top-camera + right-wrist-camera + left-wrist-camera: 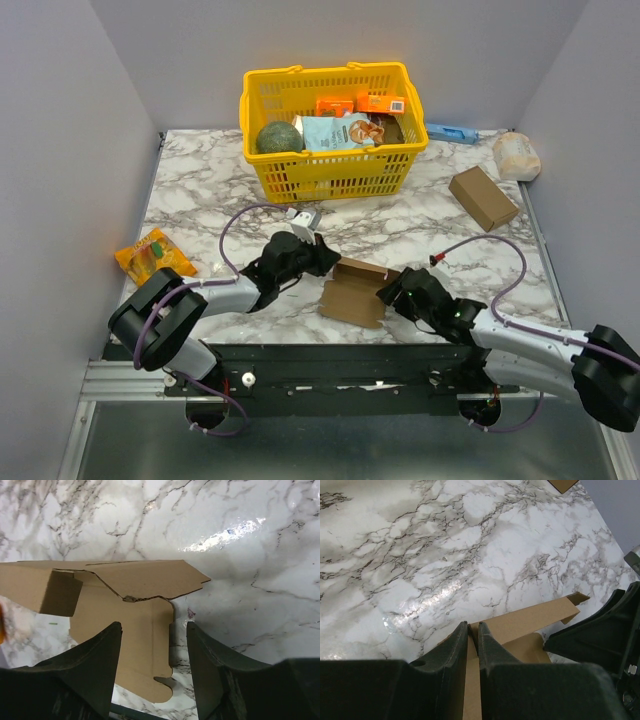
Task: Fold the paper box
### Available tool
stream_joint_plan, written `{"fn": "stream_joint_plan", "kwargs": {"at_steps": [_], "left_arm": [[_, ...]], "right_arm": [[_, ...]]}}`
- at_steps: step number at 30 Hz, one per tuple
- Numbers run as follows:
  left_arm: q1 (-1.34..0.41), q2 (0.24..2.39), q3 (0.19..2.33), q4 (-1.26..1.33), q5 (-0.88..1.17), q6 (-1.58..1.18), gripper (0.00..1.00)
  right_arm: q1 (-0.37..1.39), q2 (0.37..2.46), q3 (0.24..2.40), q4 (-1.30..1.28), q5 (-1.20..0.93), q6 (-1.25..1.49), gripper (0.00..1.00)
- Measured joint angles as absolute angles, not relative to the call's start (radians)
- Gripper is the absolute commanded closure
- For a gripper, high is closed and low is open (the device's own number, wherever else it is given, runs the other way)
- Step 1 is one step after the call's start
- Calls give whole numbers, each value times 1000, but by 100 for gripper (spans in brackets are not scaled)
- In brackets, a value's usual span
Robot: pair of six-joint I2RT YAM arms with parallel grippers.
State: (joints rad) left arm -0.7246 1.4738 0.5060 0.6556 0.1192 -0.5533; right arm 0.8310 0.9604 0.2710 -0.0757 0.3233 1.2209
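paper box [352, 291]: thin brown card, partly folded, near the front edge of the table [200, 200], between the 2 arms, well apart from the basket [330, 172].
left gripper [324, 262]: pressed together on the box's left edge; its wrist view shows a raised wall of card pinched between the fingers [452, 655].
right gripper [387, 292]: spread wide over a flap with a notched tab, which lies between the fingers [95, 660]; neither seems to touch it.
shape now: 1 long wall stands up and a small end tab is bent; the other flaps lie flat.
handling: i'd judge it very light and springy, apt to slide on the glossy marble and to crumple if squeezed off a crease.
where to hold: on a panel just beside a crease, with the other side pinned.
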Motion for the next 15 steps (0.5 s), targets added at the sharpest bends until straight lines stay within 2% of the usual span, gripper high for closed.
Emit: {"fn": "stream_joint_plan", "kwargs": {"at_steps": [15], "left_arm": [[-727, 1496, 506, 680, 115, -551, 80]], "right_arm": [[837, 1153, 378, -70, 410, 1259, 37]]}}
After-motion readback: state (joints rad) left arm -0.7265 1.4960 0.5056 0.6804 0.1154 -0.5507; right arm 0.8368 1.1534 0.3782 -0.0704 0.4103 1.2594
